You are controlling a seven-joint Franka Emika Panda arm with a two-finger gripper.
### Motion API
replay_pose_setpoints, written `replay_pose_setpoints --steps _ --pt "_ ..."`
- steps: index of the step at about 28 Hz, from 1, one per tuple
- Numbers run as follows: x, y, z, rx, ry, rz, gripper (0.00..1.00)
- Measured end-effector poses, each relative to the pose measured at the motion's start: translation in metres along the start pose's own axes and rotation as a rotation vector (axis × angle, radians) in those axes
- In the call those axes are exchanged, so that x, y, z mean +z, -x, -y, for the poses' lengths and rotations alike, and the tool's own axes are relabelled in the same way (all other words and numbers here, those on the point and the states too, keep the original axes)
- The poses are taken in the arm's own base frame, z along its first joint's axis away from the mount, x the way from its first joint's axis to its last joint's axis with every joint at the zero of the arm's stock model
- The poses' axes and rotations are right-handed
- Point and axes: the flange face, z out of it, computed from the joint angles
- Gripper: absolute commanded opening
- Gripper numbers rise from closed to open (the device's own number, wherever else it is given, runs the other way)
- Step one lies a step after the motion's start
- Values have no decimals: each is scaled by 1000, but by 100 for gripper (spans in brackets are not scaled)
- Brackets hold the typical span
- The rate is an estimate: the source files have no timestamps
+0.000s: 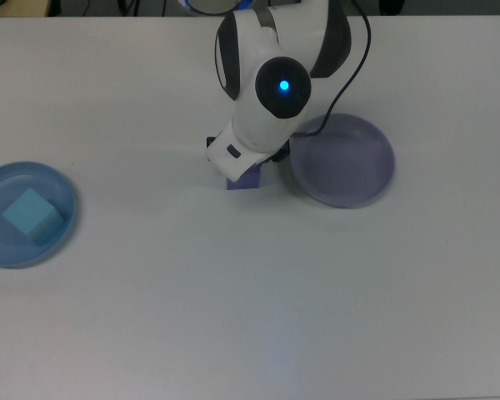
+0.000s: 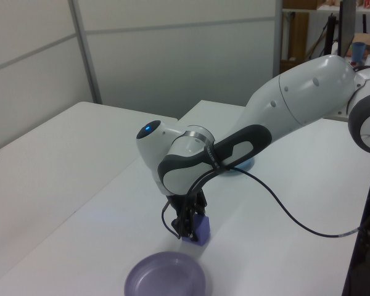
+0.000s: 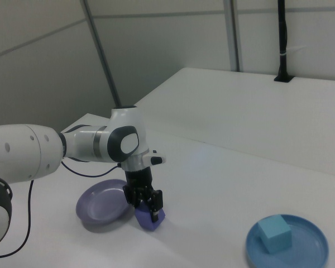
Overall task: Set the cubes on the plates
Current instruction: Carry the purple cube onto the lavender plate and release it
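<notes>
The indigo cube (image 1: 245,181) (image 2: 200,229) (image 3: 148,218) sits just left of the lavender plate (image 1: 350,162) (image 2: 166,280) (image 3: 97,207) in the top view, tilted a little in the right view. My gripper (image 1: 243,171) (image 2: 189,229) (image 3: 146,206) reaches straight down and is closing on the indigo cube, one finger on each side. The arm's hand hides most of the cube from above. At the top view's far left, the light cyan cube (image 1: 31,215) (image 3: 275,233) rests inside the light blue plate (image 1: 0,250) (image 3: 304,254).
The white table (image 1: 250,317) carries only the two plates and two cubes. A black cable (image 1: 358,58) runs from the arm over the lavender plate's far side. In the left view the light blue plate (image 2: 243,165) shows only partly behind the arm.
</notes>
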Motion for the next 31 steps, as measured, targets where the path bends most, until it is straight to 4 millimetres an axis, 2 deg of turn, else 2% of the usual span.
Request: replay_pose_setpoints --steps 6,11,16,19,23,25,27,31 --pt "-12 5 6 -10 4 -5 6" --pt "-42 25 27 -45 24 13 7" --pt "-82 55 70 -115 43 -8 10" --pt "-98 72 107 -162 47 -36 10" --pt "-95 82 150 -219 57 -45 11" --pt "-88 83 167 -245 64 -43 11" --pt "-78 83 185 -274 69 -44 15" --pt "-70 79 198 -292 66 -52 21"
